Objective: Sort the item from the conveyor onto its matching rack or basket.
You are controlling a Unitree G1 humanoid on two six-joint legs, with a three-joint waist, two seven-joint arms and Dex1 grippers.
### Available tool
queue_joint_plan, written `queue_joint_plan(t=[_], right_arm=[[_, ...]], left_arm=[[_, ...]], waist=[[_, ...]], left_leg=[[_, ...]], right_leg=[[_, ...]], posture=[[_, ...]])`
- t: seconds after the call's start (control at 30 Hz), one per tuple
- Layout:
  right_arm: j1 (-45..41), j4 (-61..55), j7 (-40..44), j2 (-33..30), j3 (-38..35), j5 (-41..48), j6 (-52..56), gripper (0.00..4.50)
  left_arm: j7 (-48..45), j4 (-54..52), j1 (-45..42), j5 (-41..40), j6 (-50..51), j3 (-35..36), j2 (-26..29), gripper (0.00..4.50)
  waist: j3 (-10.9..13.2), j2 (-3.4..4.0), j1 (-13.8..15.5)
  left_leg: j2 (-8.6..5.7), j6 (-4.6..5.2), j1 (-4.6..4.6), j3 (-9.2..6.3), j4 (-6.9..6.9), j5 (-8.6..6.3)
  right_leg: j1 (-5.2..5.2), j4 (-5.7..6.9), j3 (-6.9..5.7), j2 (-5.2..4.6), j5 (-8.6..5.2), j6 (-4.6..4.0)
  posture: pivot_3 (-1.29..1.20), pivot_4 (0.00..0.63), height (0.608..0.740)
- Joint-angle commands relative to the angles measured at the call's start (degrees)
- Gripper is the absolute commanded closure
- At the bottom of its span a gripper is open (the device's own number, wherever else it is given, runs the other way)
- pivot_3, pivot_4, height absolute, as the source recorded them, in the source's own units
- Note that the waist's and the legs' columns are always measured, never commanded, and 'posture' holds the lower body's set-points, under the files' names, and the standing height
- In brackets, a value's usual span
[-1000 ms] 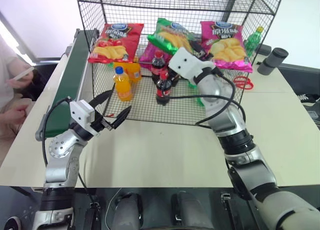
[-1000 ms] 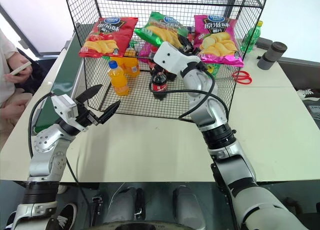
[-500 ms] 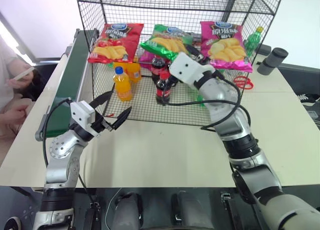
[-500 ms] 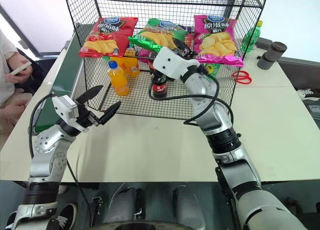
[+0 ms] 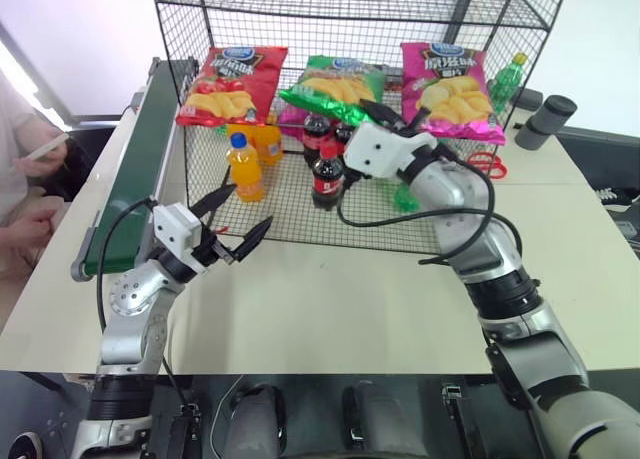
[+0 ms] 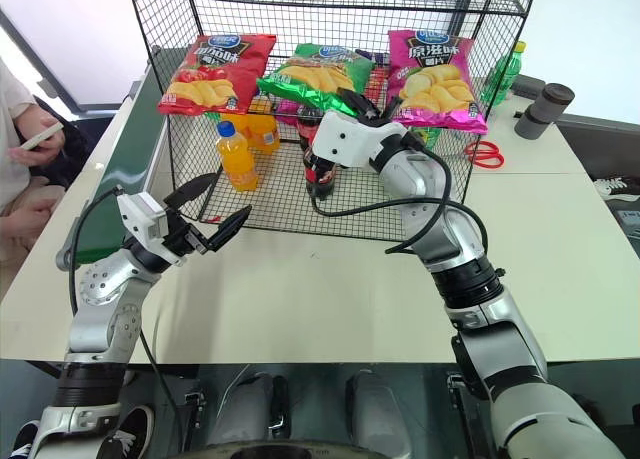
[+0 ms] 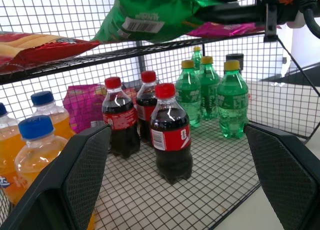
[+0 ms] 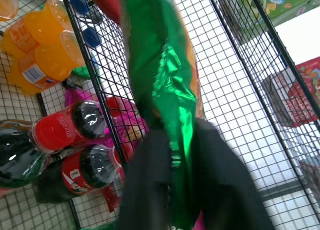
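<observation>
Cola bottles [image 5: 328, 175] behind open rack [image 5: 300, 214] front

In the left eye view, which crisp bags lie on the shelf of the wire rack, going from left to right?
Red crisp bag → green crisp bag, with the right hand shut on its near edge → pink crisp bag.

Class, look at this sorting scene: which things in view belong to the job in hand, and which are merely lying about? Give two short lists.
Belonging to the job:
- shiny green crisp bag, lying on the shelf
- right gripper, fingers shut on its edge
- tall black wire-grid rack
- long dark green conveyor belt

Lying about:
- red-handled scissors
- two dark grey cylinders
- red-capped cola bottles
- orange drink bottle
</observation>
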Motion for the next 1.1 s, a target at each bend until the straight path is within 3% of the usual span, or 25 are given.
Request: queue_joint_plan(t=[0.03,0.23,0.73,0.87,1.1], right_arm=[[-1.41,-0.97,-0.64,-1.31,-0.10,-0.99,-2.38,4.47],[-3.47,2.15,-1.76,-3.98,1.03,-3.86,-6.73,4.47],[-6.53,9.04,-3.06,-3.13,1.04,-4.36,-8.38,4.47],[-5.78,7.48,-1.55,-4.57,0.70,-3.80,-8.95,3.21],[-5.31,5.14,2.68,-5.54,-1.68,1.41,-8.96,3.21]], left_arm=[[0.15,-1.87,-0.83,-0.04,-1.13,0.23,0.24,0.00],[0.43,-2.29,-0.71,-0.27,-0.75,-0.02,-0.04,0.00],[1.35,-3.90,-0.93,-0.15,0.54,-0.50,-0.25,0.00],[1.44,-4.03,-0.83,-0.28,0.62,-0.60,-0.31,0.00],[1.21,-3.57,-0.85,-0.39,0.52,-1.04,-0.62,0.00]], waist=[[0.00,0.00,0.00],[0.00,0.00,-0.01],[0.00,0.00,-0.04],[0.00,0.00,-0.02],[0.00,0.00,0.01]], left_leg=[[0.00,0.00,0.00,0.00,0.00,0.00],[0.00,0.00,0.00,0.01,0.00,0.00],[0.00,0.00,0.00,0.03,0.00,0.00],[0.00,0.00,0.00,0.03,0.00,0.00],[0.00,0.00,0.00,0.02,0.00,0.00]], right_leg=[[0.00,0.00,0.00,0.00,0.00,0.00],[0.00,0.00,0.00,0.00,0.00,0.00],[0.00,0.00,0.01,-0.01,0.00,0.00],[0.00,0.00,0.01,-0.01,0.00,0.00],[0.00,0.00,0.01,-0.01,0.00,0.00]], posture=[[0.00,0.150,0.740],[0.00,0.150,0.740],[0.00,0.150,0.740],[0.00,0.150,0.740],[0.00,0.150,0.740]])
